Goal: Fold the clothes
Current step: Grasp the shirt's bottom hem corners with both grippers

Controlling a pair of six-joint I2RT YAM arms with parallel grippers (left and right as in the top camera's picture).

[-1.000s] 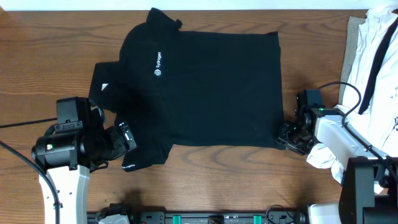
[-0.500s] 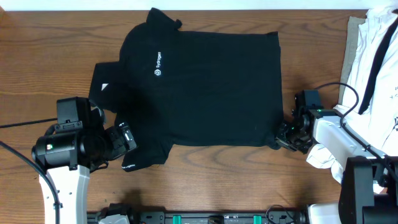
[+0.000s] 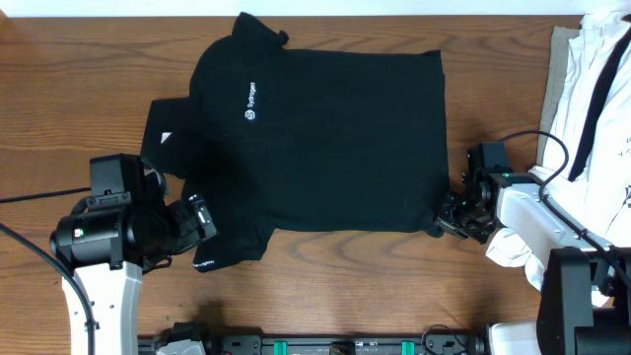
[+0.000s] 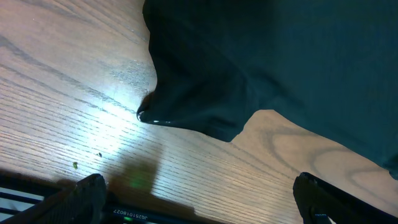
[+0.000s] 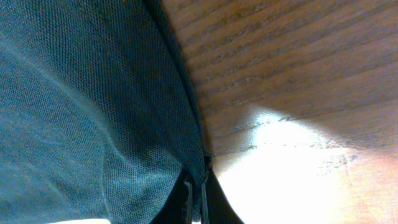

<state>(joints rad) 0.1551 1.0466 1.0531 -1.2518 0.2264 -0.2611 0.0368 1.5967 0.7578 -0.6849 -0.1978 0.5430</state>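
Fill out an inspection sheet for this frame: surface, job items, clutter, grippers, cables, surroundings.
Surface: wooden table, with glare patches in both wrist views.
Job's things: black T-shirt spread flat with its white logo facing up; one sleeve sticks out toward the left arm.
Clutter: pile of white clothes at the right edge, possibly waiting to be folded.
Grippers: left gripper open, the sleeve lying ahead of its fingers; right gripper shut on the shirt's hem corner.
Cables: black cable running off to the left; second cable looped over the right arm.
Surroundings: rail with green fittings along the near edge.
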